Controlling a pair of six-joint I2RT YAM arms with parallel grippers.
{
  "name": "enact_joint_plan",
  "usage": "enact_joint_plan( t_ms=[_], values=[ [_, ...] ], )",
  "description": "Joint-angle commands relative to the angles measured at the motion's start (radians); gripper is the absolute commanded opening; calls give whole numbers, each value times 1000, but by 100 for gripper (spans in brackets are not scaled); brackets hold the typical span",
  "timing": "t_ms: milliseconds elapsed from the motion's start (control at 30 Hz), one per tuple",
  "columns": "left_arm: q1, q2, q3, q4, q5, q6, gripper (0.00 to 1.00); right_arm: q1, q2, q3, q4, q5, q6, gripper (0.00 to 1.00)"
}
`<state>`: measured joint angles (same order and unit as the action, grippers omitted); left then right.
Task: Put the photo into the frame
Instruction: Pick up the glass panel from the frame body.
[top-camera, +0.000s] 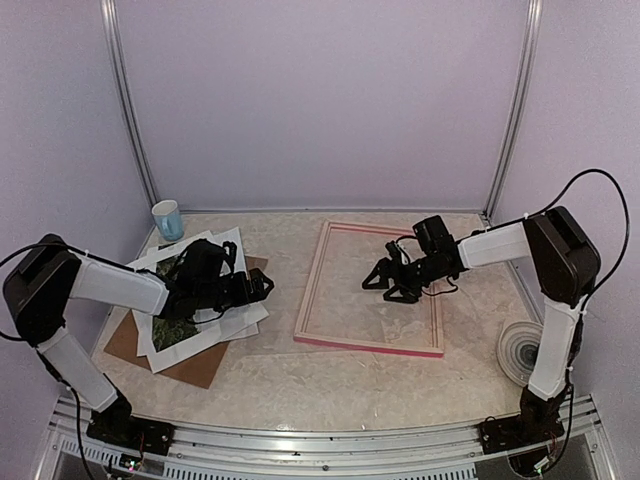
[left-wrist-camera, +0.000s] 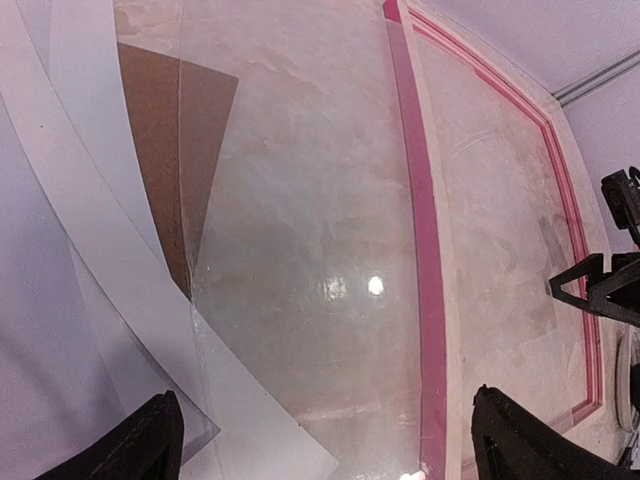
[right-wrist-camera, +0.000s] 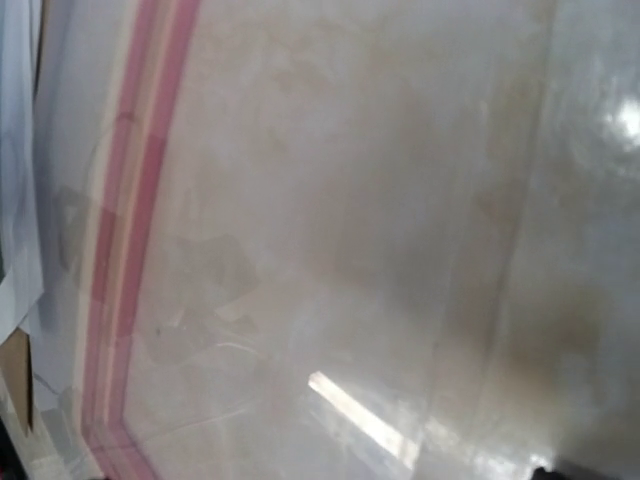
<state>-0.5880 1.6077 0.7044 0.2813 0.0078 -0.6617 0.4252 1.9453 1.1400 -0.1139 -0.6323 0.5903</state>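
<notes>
The frame (top-camera: 318, 290) lies flat right of the table's middle, with thin pink rails around bare tabletop. Its near rail (left-wrist-camera: 425, 250) crosses the left wrist view. The photo (top-camera: 176, 330), dark green, lies in a stack at the left with a white mat (top-camera: 240, 250) and a brown backing board (top-camera: 195, 368). My left arm covers the photo's middle. My left gripper (top-camera: 262, 287) hangs open at the stack's right edge with nothing between its fingers (left-wrist-camera: 140, 445). My right gripper (top-camera: 390, 285) hovers inside the frame, jaws spread and empty. The blurred right wrist view shows a pink rail (right-wrist-camera: 130, 250) but no fingers.
A clear sheet (left-wrist-camera: 300, 200) lies on the table between the stack and the frame. A blue and white cup (top-camera: 168, 219) stands at the back left. A white round object (top-camera: 520, 350) sits by the right arm's base. Metal posts and lilac walls close the back.
</notes>
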Motion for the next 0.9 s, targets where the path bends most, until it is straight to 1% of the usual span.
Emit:
enact_joint_plan(
  t_ms=[0, 367, 633, 867],
  values=[
    [-4, 16, -25, 70, 42, -21, 99, -3, 32, 26, 25, -50, 20, 90],
    [-28, 71, -17, 84, 46, -39, 99, -3, 96, 54, 91, -155, 71, 87],
    [-38, 86, -19, 93, 53, -49, 99, -3, 142, 56, 174, -234, 131, 81],
    [-41, 89, -19, 93, 57, -53, 99, -3, 173, 57, 240, -283, 176, 74]
  ],
)
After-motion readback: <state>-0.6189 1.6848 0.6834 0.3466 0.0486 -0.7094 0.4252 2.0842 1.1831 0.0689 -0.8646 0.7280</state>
